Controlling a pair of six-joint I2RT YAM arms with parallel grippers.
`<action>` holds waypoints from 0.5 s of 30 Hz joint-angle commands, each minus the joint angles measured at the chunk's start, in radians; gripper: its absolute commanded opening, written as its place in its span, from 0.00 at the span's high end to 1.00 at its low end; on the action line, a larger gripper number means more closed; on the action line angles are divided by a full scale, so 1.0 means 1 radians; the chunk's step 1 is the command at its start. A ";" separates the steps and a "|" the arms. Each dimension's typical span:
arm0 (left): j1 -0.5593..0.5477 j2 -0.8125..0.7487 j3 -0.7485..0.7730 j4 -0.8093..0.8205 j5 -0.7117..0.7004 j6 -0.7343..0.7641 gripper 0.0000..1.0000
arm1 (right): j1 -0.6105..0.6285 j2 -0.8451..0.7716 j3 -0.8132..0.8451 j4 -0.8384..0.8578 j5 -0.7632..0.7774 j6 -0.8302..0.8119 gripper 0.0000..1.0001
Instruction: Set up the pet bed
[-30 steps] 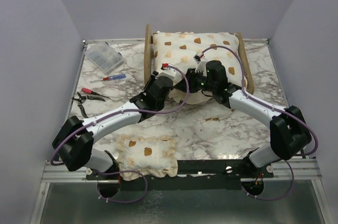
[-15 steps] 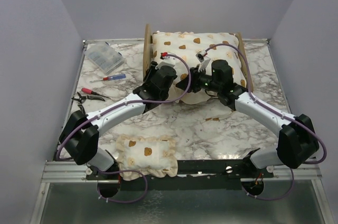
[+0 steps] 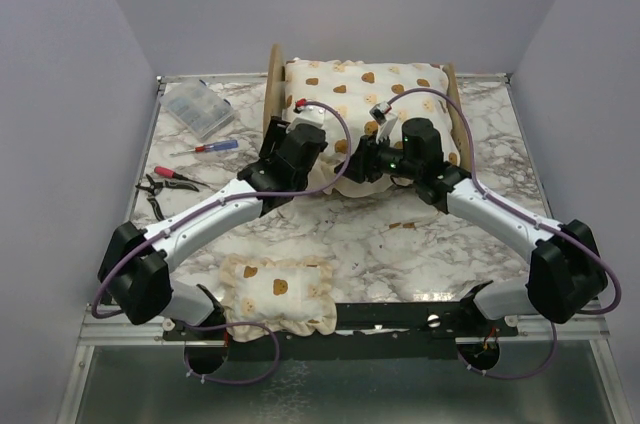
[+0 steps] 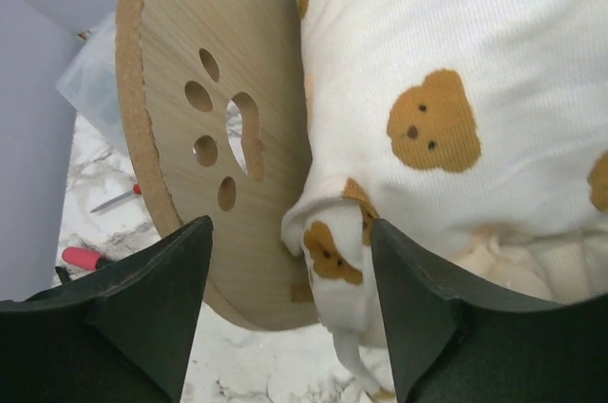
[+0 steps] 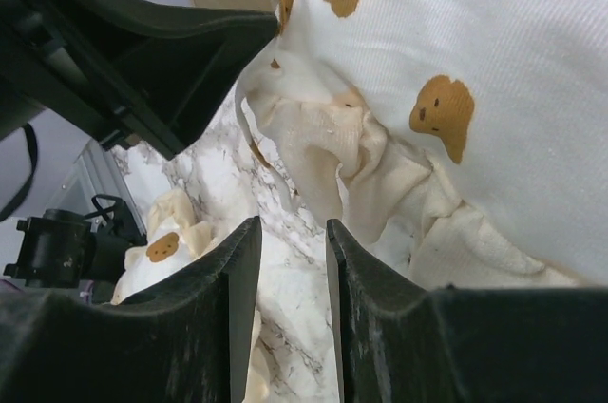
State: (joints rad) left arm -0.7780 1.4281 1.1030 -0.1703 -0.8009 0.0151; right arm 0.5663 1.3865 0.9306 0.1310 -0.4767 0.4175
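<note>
Seen from above, the pet bed (image 3: 271,84) sits upper centre under the bear-print cushion (image 3: 365,94). My left wrist view shows the paw-print headboard (image 4: 190,42), with my left gripper (image 4: 290,232) spread wide astride the cushion's corner. My right gripper (image 5: 292,232) is narrowly parted, holding nothing.

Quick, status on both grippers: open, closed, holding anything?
Left gripper: open wide, holding nothing; pet bed headboard and cushion corner just ahead of it.
Right gripper: open a little, empty, by the cushion's ruffled edge.
</note>
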 commanded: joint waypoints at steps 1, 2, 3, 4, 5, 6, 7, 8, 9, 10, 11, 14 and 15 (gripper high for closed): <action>0.013 -0.067 0.070 -0.256 0.114 -0.115 0.27 | 0.011 -0.034 -0.012 -0.027 -0.034 -0.049 0.62; 0.014 -0.069 0.087 -0.302 0.126 -0.131 0.27 | 0.013 -0.038 -0.012 -0.031 -0.031 -0.055 0.62; 0.014 -0.073 0.102 -0.342 0.139 -0.146 0.27 | 0.016 -0.041 -0.011 -0.035 -0.030 -0.059 0.62; 0.014 -0.081 0.118 -0.377 0.152 -0.157 0.27 | 0.019 -0.044 -0.008 -0.038 -0.031 -0.067 0.62; 0.014 -0.095 0.130 -0.406 0.158 -0.175 0.26 | 0.022 -0.046 -0.007 -0.041 -0.036 -0.072 0.62; 0.014 -0.110 0.137 -0.431 0.156 -0.192 0.26 | 0.025 -0.048 -0.005 -0.042 -0.036 -0.075 0.62; 0.016 -0.125 0.144 -0.452 0.153 -0.207 0.26 | 0.029 -0.048 -0.001 -0.044 -0.037 -0.077 0.62; 0.021 -0.137 0.151 -0.471 0.144 -0.223 0.25 | 0.034 -0.046 0.002 -0.047 -0.039 -0.078 0.62; 0.028 -0.147 0.155 -0.485 0.136 -0.236 0.25 | 0.038 -0.044 0.007 -0.049 -0.040 -0.082 0.62; 0.040 -0.154 0.155 -0.494 0.130 -0.244 0.25 | 0.043 -0.040 0.013 -0.051 -0.040 -0.082 0.62; 0.054 -0.155 0.152 -0.498 0.126 -0.249 0.25 | 0.048 -0.035 0.019 -0.050 -0.042 -0.086 0.62; 0.107 -0.140 0.140 -0.494 0.177 -0.252 0.25 | 0.074 -0.023 0.021 -0.041 -0.041 -0.090 0.62; 0.116 -0.134 0.135 -0.481 0.205 -0.251 0.25 | 0.084 -0.019 0.021 -0.037 -0.039 -0.093 0.62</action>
State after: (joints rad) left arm -0.7185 1.2835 1.2327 -0.5983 -0.6781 -0.1955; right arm 0.6167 1.3563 0.9298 0.1089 -0.4911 0.3527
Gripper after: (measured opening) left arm 0.750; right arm 0.381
